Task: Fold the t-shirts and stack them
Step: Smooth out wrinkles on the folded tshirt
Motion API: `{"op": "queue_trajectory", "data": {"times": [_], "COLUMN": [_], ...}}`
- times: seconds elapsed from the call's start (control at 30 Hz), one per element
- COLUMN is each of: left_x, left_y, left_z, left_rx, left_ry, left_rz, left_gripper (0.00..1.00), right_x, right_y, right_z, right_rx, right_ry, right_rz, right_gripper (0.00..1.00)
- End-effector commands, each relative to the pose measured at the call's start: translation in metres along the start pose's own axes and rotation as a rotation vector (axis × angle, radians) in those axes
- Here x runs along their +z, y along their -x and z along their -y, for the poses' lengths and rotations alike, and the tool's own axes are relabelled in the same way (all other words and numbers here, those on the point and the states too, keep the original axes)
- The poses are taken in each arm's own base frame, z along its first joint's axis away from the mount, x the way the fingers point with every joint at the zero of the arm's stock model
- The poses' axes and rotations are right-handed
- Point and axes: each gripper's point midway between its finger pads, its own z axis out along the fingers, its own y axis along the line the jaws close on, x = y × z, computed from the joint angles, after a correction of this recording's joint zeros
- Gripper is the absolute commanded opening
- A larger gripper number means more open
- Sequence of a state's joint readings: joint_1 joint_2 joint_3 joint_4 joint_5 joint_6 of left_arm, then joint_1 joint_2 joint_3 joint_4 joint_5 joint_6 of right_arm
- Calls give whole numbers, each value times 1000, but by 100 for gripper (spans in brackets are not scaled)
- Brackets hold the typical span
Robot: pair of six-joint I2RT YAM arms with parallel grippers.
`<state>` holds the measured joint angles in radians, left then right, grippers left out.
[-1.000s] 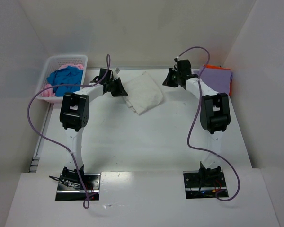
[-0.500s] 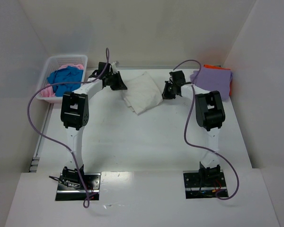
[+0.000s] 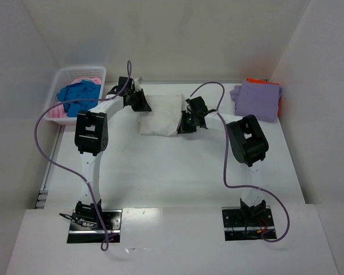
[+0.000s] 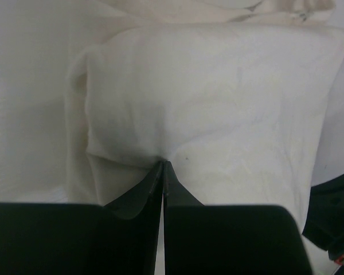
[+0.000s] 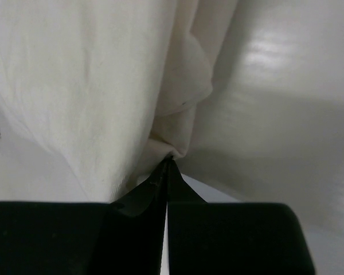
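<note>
The cream-white t-shirt [image 3: 159,117] lies folded into a compact rectangle at the back middle of the table. My left gripper [image 3: 144,105] is at its upper-left edge. In the left wrist view the jaws [image 4: 162,164] are shut, with the cloth [image 4: 218,103] puckered at the tips. My right gripper [image 3: 184,122] is at the shirt's right edge. In the right wrist view it [image 5: 171,158] is shut on a bunched fold of the cloth [image 5: 103,74]. A folded lavender shirt [image 3: 257,98] lies on an orange one [image 3: 280,104] at the back right.
A white lattice basket [image 3: 62,76] stands at the back left and holds a blue shirt [image 3: 77,96] and a pink one [image 3: 79,83]. White walls close in the table on the left, back and right. Purple cables loop from both arms.
My right gripper has moved left from beside the lavender pile to the cream shirt's right edge. The shirt now lies squarer and narrower. My left gripper has stayed at the shirt's upper-left edge.
</note>
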<state>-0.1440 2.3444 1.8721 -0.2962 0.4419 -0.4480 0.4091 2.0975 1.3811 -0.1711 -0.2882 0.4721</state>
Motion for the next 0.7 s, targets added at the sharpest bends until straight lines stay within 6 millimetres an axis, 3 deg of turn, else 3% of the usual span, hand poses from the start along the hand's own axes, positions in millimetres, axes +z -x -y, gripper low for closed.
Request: {"op": "queue_trajectory", "data": {"times": [0.0, 0.1, 0.3, 0.4, 0.5, 0.57, 0.67], "left_x": [-1, -3, -19, -26, -27, -27, -32], "left_y": [9, 9, 15, 17, 13, 10, 7], "left_z": [-5, -5, 1, 9, 12, 13, 14], "left_rx": [27, 34, 65, 82, 86, 81, 89], "left_ry": [8, 10, 0, -25, -46, -54, -52], "left_rz": [9, 3, 22, 26, 7, -5, -9], "left_gripper": [7, 7, 19, 33, 48, 53, 57], "right_x": [-23, -28, -56, -75, -90, -80, -67], "right_y": [10, 9, 44, 64, 83, 82, 76], "right_z": [-35, -24, -15, -9, -6, 4, -7], "right_rx": [-10, 11, 19, 54, 41, 47, 58], "right_ry": [64, -6, -35, 4, 46, 60, 149], "right_rz": [66, 77, 190, 227, 259, 231, 186], "right_gripper": [3, 5, 23, 38, 60, 67, 69]}}
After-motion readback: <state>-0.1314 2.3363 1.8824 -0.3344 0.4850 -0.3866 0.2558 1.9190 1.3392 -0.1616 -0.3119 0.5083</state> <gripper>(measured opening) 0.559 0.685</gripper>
